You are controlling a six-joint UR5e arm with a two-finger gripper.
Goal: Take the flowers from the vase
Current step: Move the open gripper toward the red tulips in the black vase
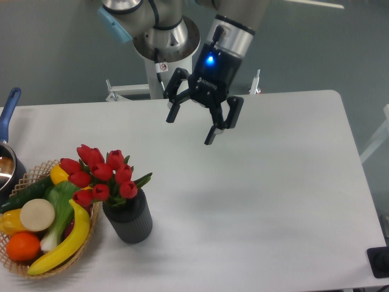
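Released and empty, claw (189,127) hangs over the desk (273,182) in the approach step, needing travel toward seven o'clock to straddle the flowers (100,170) standing in the vase (129,218).

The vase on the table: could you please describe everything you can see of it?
The vase is a short, dark grey, nearly black cylinder with vertical ribs down its sides, matte in look. It stands upright on the white table, near the front left, right beside the wicker basket. A bunch of red tulips with green leaves sits in its mouth. The gripper is well clear of it.
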